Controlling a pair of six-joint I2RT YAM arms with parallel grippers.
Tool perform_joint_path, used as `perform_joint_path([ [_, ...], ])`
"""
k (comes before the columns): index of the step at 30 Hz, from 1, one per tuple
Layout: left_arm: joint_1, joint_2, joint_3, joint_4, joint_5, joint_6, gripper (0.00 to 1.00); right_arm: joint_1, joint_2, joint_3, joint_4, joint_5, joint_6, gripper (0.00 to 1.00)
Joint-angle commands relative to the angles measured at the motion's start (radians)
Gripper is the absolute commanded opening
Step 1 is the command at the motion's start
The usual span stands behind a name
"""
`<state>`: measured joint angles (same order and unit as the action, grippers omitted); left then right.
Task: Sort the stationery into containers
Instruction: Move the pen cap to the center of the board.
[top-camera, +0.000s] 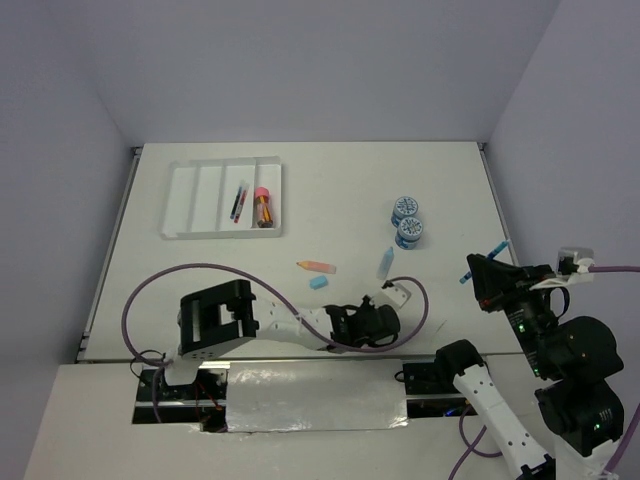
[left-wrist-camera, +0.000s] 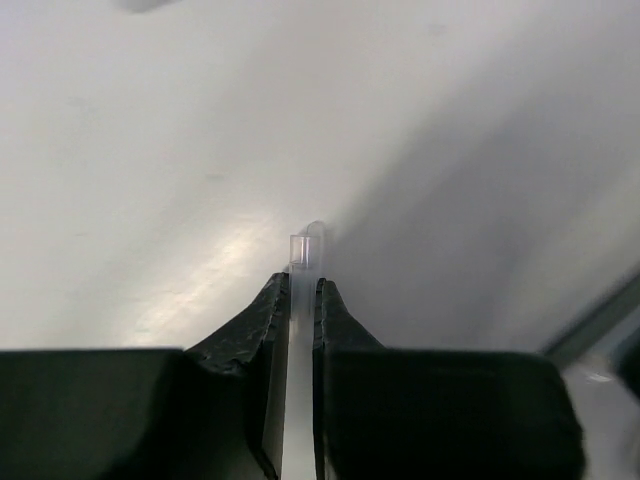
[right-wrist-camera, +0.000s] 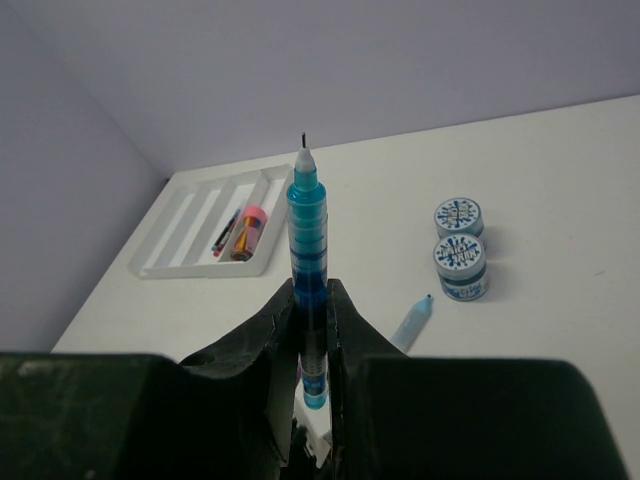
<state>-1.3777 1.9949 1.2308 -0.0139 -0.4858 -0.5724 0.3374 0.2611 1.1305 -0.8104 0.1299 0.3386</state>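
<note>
1. Nearest the arm bases, the left tool sits low over the tabletop. Its fingers are pressed almost together on a small clear piece that pokes out past the tips. I cannot tell what that piece is, or whether it touches the surface.
2. Off to the right, the right tool hangs above the tabletop near its right edge. It is pinching a blue pen by the barrel, with the pen's point sticking out well beyond the fingers.
3. Judging by this, the step in hand is the carry: each tool has an item and neither is over the container.
4. Further out, a light-blue eraser and an orange eraser lie loose just beside each other. A pale blue tube lies to their right. Beyond it, two round blue-lidded tubs sit touching.
5. Farthest, at the left, is the white tray. Thin pens lie in its third compartment from the left, and a pink-capped orange piece lies in the rightmost. The two left compartments look bare.
6. The next move likely calls for a long reach by the right tool across to the tray. It should pass above the tubs, turn the pen in line with the compartments and lower it beside the other pens before letting go. The left arm lies stretched across the near side, so the two arms need to keep apart.
</note>
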Motion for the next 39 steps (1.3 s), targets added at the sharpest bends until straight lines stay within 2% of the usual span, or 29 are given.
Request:
perform_joint_path([
  [1, 0.061, -0.028, -0.088, -0.075, -0.007, 0.146, 0.0, -0.003, 0.033, -0.026, 0.089, -0.044, -0.004, 0.0],
  [4, 0.078, -0.125, -0.145, -0.077, -0.004, 0.175, 0.0, -0.003, 0.052, -0.054, 0.126, -0.085, -0.001, 0.0],
  [7, 0.101, -0.217, -0.208, -0.07, 0.053, 0.273, 0.0, -0.005, 0.084, -0.093, 0.157, -0.169, -0.01, 0.0],
  [10, 0.155, -0.289, -0.27, -0.083, 0.227, 0.36, 0.0, -0.003, 0.128, -0.136, 0.183, -0.234, -0.012, 0.0],
  [11, 0.173, -0.303, -0.286, -0.075, 0.331, 0.373, 0.0, -0.003, 0.13, -0.159, 0.204, -0.24, -0.01, 0.0],
  [15, 0.247, -0.343, -0.363, -0.038, 0.42, 0.385, 0.0, -0.003, 0.136, -0.192, 0.24, -0.272, 0.0, 0.0],
  [17, 0.247, -0.331, -0.36, -0.053, 0.415, 0.393, 0.07, -0.005, 0.144, -0.196, 0.244, -0.289, -0.001, 0.0],
  [20, 0.249, -0.289, -0.34, -0.096, 0.371, 0.391, 0.33, -0.003, 0.144, -0.195, 0.241, -0.294, -0.006, 0.0],
  [24, 0.252, -0.275, -0.329, -0.106, 0.36, 0.385, 0.39, -0.003, 0.129, -0.19, 0.235, -0.28, -0.01, 0.0],
  [27, 0.252, -0.298, -0.33, -0.112, 0.287, 0.364, 0.47, -0.003, 0.121, -0.189, 0.228, -0.271, -0.012, 0.0],
  [32, 0.252, -0.433, -0.33, -0.118, 0.187, 0.319, 0.63, -0.003, 0.116, -0.181, 0.224, -0.248, -0.007, 0.0],
  [34, 0.252, -0.482, -0.306, -0.121, 0.19, 0.302, 0.68, -0.001, 0.115, -0.179, 0.226, -0.234, -0.003, 0.0],
  [38, 0.25, -0.53, -0.251, -0.158, 0.161, 0.238, 0.72, -0.003, 0.116, -0.167, 0.231, -0.225, 0.0, 0.0],
  [39, 0.25, -0.542, -0.228, -0.182, 0.132, 0.192, 0.76, -0.003, 0.119, -0.164, 0.228, -0.219, 0.0, 0.0],
])
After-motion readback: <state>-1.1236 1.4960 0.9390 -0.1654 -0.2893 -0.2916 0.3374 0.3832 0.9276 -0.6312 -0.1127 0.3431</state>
